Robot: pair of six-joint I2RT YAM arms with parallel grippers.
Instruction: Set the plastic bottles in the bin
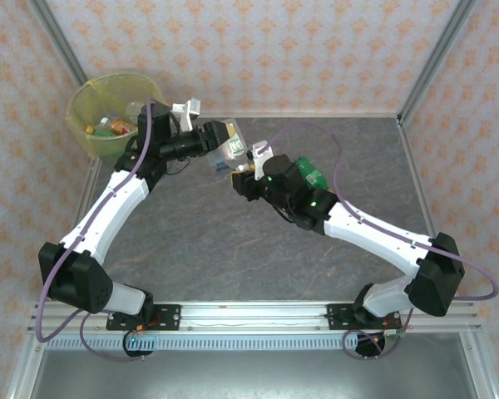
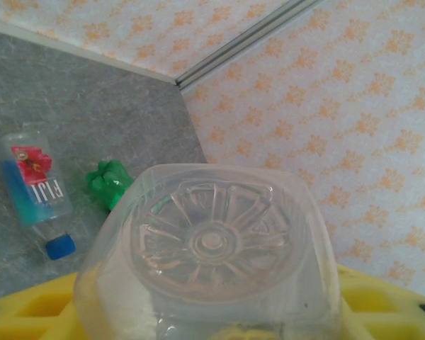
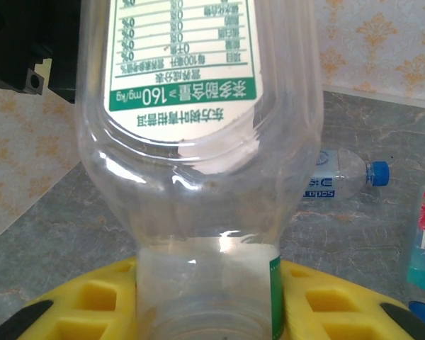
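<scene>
Clear bottle (image 3: 198, 142) sits closest to the lens in both wrist views: thin see-through plastic, ribbed shoulder, white label with a green band and printed text, moulded radial-spoke base. Right gripper (image 3: 205, 315) pinches it at the neck, yellow fingers (image 3: 85, 304) on either side. Left gripper (image 2: 212, 322) has its yellow fingers (image 2: 28, 312) around the base end; can't tell whether they clamp it or just bracket it. Top view: the bottle is held above the table (image 1: 233, 249) between the two grippers, back-left of centre, near the bin (image 1: 76, 116) but outside it. Bin is at the back-left corner, round, lined with a translucent yellow bag; inside is an orange-red bottle (image 1: 116, 126) plus other bottles too small to sort. Loose on the table: green bottle (image 1: 313, 176), crumpled-looking, just behind the right wrist; flower-print bottle (image 2: 35, 188), clear, lying flat, blue label and blue cap; small blue-capped bottle (image 3: 343, 173) on its side. Table is dark grey with a marbled stone look. Walls (image 1: 258, 50) are peach floral wallpaper.
</scene>
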